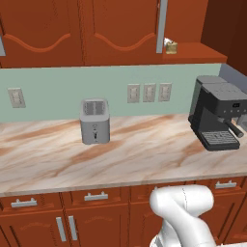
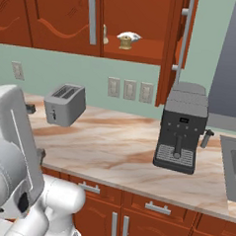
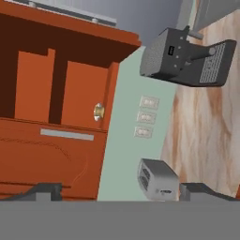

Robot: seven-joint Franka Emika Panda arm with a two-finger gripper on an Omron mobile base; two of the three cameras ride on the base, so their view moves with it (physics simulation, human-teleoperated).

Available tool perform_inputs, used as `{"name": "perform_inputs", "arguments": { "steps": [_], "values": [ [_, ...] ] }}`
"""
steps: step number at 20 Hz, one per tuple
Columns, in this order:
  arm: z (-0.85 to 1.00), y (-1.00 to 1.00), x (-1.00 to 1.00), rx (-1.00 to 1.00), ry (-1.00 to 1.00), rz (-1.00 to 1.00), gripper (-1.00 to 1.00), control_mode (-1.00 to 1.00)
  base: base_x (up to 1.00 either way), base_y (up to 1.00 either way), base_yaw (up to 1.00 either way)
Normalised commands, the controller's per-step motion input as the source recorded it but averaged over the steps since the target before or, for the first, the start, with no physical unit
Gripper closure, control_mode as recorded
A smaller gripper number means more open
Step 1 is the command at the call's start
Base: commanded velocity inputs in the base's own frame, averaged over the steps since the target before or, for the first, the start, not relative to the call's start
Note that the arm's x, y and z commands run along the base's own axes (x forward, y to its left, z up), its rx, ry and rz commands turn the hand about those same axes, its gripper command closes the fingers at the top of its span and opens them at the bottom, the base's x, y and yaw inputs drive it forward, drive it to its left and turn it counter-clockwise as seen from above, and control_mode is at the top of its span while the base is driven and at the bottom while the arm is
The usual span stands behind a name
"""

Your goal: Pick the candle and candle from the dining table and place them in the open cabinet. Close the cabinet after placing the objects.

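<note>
Nearest the cameras, the white arm rises at the lower right of the left base view and fills the lower left of the right base view. In the hand view the gripper shows at the bottom edge with its two dark fingertips set far apart and nothing between them: released, grasping nothing.

Beyond the arm runs a row of reddish-brown drawers with silver handles, under a veined marble counter. On the counter stand a grey toaster, left of centre in the left base view, and a dark coffee machine at the right edge of that frame; they are well apart. Behind them is the pale green wall with a row of outlets.

Farthest, along the top of the frames, hangs the cabinet. Its open compartment sits at upper centre of the right base view, with the open door edge-on just to its right. On the shelf inside are the two candles: the tan-yellow candle stands upright, and the pale cream candle is at the left edge of the compartment; whether they touch I cannot tell. In the left base view only the tan-yellow candle shows at the upper right on the shelf. In the hand view, rolled sideways, one candle appears as a small yellowish spot left of centre inside the opened cabinet.
</note>
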Motion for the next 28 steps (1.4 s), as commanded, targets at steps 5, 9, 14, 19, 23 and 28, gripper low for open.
{"name": "perform_inputs", "arguments": {
  "steps": [5, 9, 14, 19, 23, 28],
  "values": [
    [0.0, -0.46, 0.17, 0.02, -0.01, 0.0, -1.0, -1.0, 0.0, 0.0, 0.0],
    [0.0, -0.44, 0.28, 0.02, -0.01, 0.0, -1.0, -1.0, 0.0, 0.0, 0.0],
    [0.0, -0.41, 0.14, 0.05, -0.03, 0.0, -1.0, -1.0, 0.0, 0.0, 0.0],
    [0.0, -0.4, 0.02, 0.05, -0.03, 0.0, -1.0, -1.0, 0.0, 0.0, 0.0],
    [0.0, -0.39, 0.26, 0.04, -0.02, 0.0, -1.0, -1.0, 0.0, 0.0, 0.0],
    [0.0, -0.36, 0.49, 0.05, 0.0, 0.0, -1.0, -1.0, 0.0, 0.0, 0.0]
  ]
}}
